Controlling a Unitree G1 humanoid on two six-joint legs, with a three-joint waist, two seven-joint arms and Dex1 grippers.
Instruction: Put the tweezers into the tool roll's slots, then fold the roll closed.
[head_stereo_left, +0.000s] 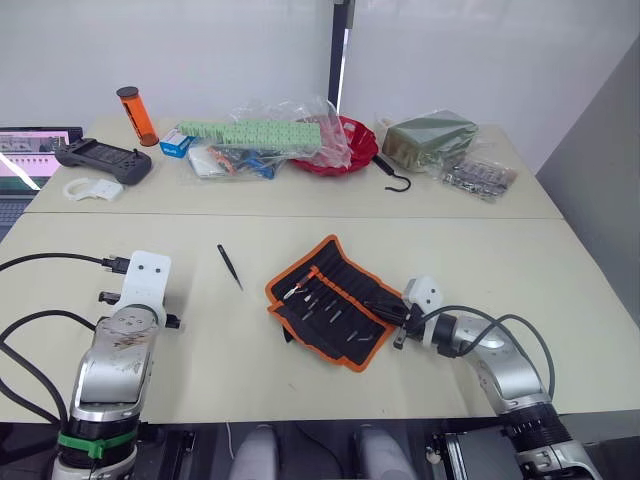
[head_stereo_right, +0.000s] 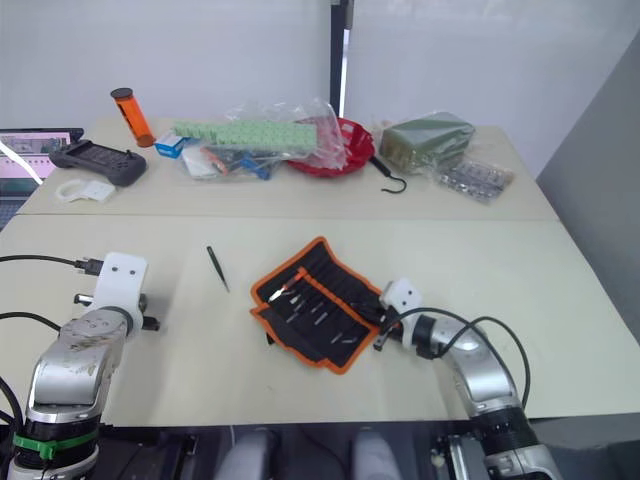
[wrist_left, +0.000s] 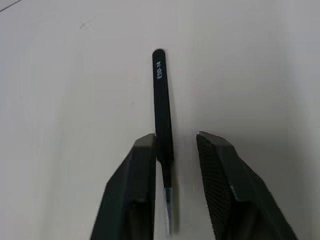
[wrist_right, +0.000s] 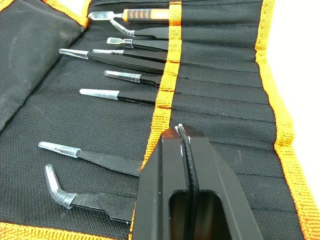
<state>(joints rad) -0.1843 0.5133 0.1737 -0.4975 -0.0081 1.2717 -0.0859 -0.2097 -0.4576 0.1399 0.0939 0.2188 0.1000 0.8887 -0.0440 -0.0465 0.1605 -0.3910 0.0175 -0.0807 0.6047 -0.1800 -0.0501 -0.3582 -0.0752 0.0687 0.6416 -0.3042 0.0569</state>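
Nearest you, the right gripper (wrist_right: 186, 131) has its two black fingers pressed together, tips over the tool roll's (head_stereo_left: 330, 300) orange middle band. Your right wrist view lists what the head views cannot resolve: eight black tweezers (wrist_right: 131, 78) seated in the slots (wrist_right: 220, 107), clear-capped tips pointing out, plus an orange-handled tool (wrist_right: 145, 15) at the far end. One tweezer near the fingers has a bent tip.

The left gripper (wrist_left: 175, 145) is spread, a loose tweezer (head_stereo_left: 231, 267) lying beyond its fingers. In your left wrist view that tweezer lies flat on the table, touching neither finger (wrist_left: 137, 170). The head views place it on the near table (head_stereo_left: 150, 400), well apart from the roll and to its left.

The roll lies open and flat, turned at an angle, just left of the right gripper.

On the far table (head_stereo_left: 300, 200): a black controller (head_stereo_left: 103, 160), an orange cylinder (head_stereo_left: 136, 115), a green strip in clear plastic (head_stereo_left: 250, 133), a red dish (head_stereo_left: 350, 145), a black hook (head_stereo_left: 393, 175), a green packet (head_stereo_left: 430, 140).
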